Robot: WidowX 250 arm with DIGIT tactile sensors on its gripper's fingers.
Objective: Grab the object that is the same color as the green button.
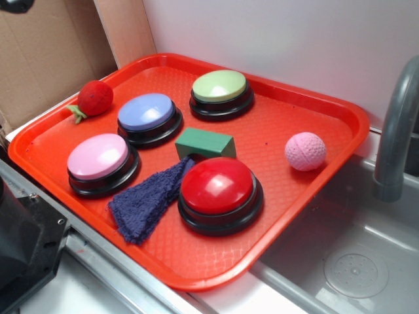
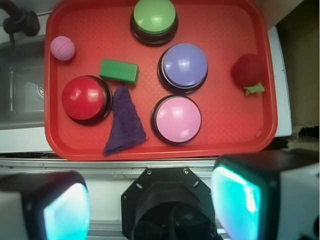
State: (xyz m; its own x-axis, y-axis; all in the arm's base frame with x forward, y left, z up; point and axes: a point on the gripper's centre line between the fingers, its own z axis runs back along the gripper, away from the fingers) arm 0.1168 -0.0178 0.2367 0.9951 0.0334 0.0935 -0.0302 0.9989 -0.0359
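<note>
the approach has not begun: the gripper [image 2: 150,210] hangs high over the tray's near edge, its two pads spread wide with nothing between them. the green block [image 2: 119,71] lies flat on the red tray [image 2: 220,145], between the red button [image 2: 86,99] and the blue button [image 2: 183,66], below the green button [image 2: 154,19], seemingly just touching the purple cloth [image 2: 124,122]. next, judging by the layout, travel forward, descend and straddle the block's narrow width.

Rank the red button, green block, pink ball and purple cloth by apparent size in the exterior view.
1. red button, though nearest the camera
2. purple cloth
3. green block and pink ball, too alike to rank
</note>
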